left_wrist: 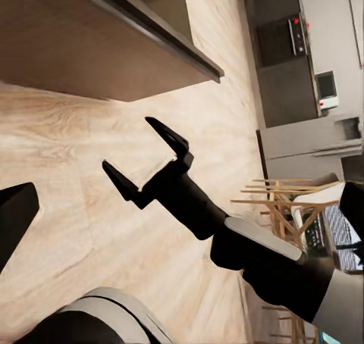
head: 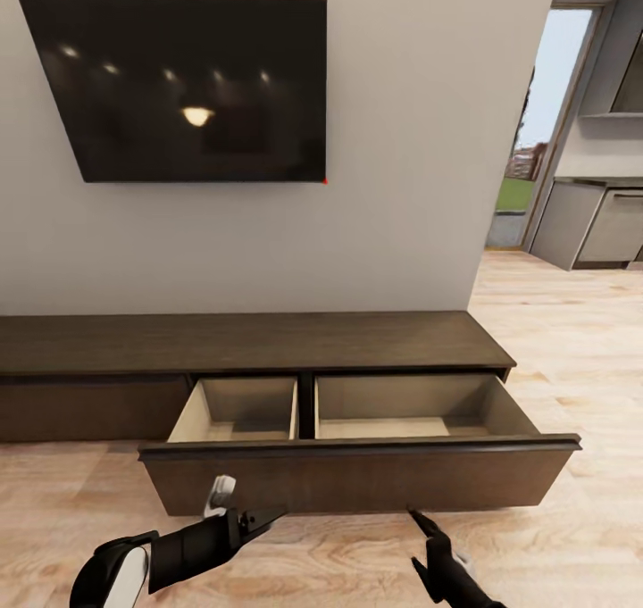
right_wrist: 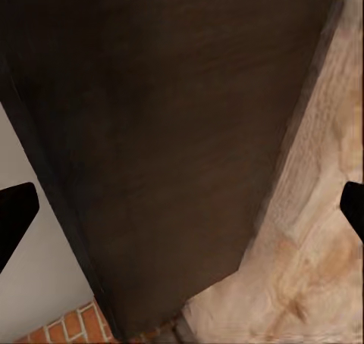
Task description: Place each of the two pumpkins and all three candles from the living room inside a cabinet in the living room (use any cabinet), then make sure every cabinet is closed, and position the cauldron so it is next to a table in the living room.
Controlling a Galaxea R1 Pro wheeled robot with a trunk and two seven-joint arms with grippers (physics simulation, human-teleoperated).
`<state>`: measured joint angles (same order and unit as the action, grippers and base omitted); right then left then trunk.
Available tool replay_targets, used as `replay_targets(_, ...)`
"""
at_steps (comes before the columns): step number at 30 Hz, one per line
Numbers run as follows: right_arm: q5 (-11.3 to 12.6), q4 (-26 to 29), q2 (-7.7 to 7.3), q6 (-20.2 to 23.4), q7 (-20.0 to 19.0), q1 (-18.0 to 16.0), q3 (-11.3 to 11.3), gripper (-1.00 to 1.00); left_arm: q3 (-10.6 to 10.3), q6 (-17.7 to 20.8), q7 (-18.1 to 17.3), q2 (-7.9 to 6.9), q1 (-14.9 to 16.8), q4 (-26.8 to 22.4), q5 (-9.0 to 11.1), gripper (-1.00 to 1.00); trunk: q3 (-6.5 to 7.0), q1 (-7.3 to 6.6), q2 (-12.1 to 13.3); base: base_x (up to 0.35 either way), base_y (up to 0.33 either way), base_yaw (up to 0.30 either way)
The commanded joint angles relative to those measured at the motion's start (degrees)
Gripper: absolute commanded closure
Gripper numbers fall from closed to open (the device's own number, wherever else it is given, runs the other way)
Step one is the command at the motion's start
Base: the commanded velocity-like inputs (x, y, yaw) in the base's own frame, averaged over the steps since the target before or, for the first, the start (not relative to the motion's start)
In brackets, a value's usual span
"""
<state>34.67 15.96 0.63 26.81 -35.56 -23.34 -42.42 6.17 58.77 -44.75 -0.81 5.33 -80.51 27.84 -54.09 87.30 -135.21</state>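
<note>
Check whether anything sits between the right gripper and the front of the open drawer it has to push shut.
Nothing visible does. The right gripper hovers open over bare floor, just before the dark drawer front of the cabinet.

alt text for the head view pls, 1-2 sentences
A long low dark-brown cabinet against a grey wall has its wide drawer pulled open, both pale compartments empty. A dark TV hangs above; the left end effector and right end effector hover low before the drawer front.
</note>
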Motion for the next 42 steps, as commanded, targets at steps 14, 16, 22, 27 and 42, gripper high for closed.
replay_targets(14,0.3,0.0,-1.36,1.9,-0.5,2.1,-0.1,-1.00,-0.1,0.6,4.9,0.08,0.0,0.1,0.2,-1.00,2.47,-3.09,5.6,0.000,0.000,0.000)
replay_targets(16,0.3,0.0,-1.22,1.8,-0.2,2.2,-0.1,-1.00,-0.1,0.7,4.9,0.10,0.0,0.1,0.2,-1.00,2.83,-3.53,6.4,0.000,0.000,0.000)
replay_targets(22,-0.9,0.0,-0.93,1.8,0.0,2.2,0.0,-1.00,-0.2,0.8,4.9,0.11,0.0,0.3,0.4,-1.00,3.91,-4.85,8.8,0.000,0.000,0.000)
replay_targets(27,-0.8,0.0,-0.91,1.9,-0.6,2.2,-0.1,-1.00,-2.7,1.0,4.9,0.05,0.0,0.7,0.6,-1.00,4.80,-5.95,10.8,0.000,0.000,0.000)
replay_targets(42,-1.2,0.0,-0.83,1.7,0.0,2.2,0.0,-1.00,-3.3,1.2,4.9,0.00,0.2,2.5,0.7,-1.00,7.50,-9.24,16.8,0.000,0.000,0.000)
